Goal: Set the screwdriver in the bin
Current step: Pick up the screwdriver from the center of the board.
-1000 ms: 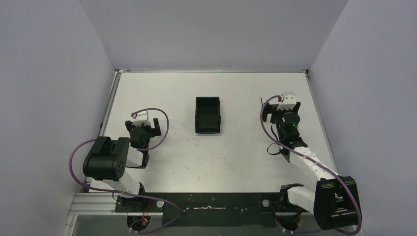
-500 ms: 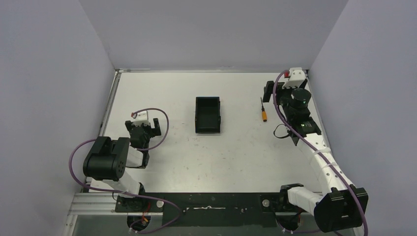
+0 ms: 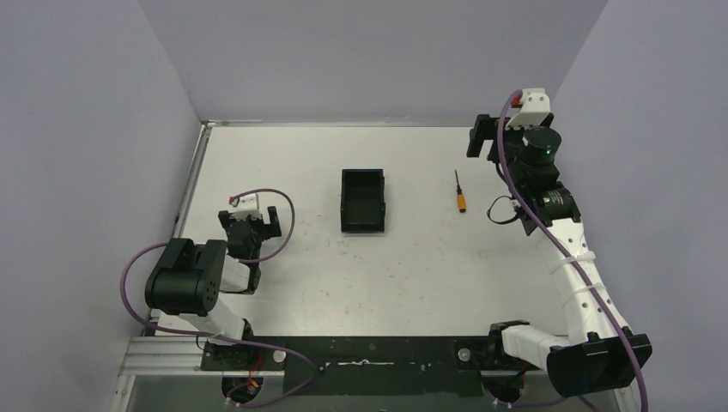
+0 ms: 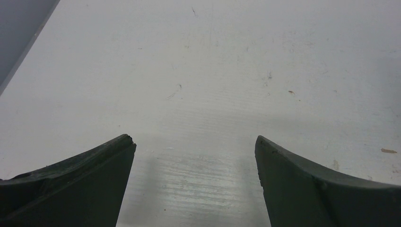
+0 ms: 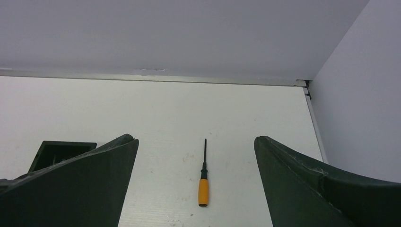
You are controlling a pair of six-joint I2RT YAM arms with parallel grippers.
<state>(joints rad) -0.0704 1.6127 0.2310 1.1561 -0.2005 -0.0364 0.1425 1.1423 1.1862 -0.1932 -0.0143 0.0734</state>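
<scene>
The wide-open right gripper (image 3: 482,137) hangs near the screwdriver (image 3: 461,190), which lies right of the bin (image 3: 344,202); the left gripper (image 3: 251,221) also gapes empty.

1 overhead, 2 wrist views; screwdriver (image 3: 460,190) in 2

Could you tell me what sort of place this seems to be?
Probably a robotics lab test cell: a white table enclosed by plain grey walls, a left arm and a right arm bolted at its near edge, and a screwdriver and small black bin laid out.
</scene>
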